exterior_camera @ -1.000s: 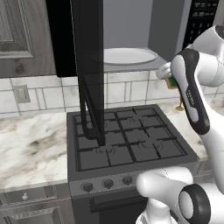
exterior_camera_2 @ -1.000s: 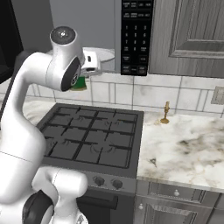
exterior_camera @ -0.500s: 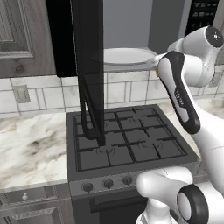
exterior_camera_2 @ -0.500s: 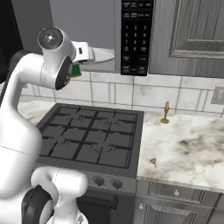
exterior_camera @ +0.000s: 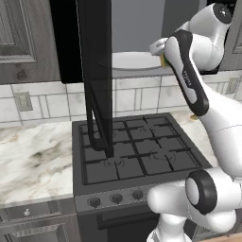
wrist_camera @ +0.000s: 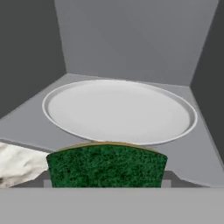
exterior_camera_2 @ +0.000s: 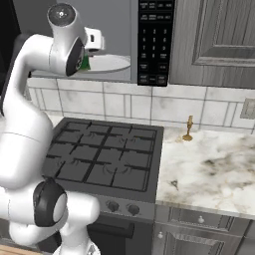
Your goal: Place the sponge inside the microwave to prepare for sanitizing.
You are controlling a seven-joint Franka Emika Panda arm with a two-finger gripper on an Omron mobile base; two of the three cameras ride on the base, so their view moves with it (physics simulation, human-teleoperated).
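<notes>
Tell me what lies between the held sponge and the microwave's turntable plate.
Nothing: in the hand view the sponge's top edge overlaps the near rim of the turntable plate.

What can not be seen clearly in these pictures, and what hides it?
- Tool finger tips: in the hand view the sponge covers them, so the grip itself is hidden.
- Sponge in the left base view: the arm hides most of it.
- Microwave keypad labels: too small in the right base view.
- Brass stand: too small for detail.
</notes>
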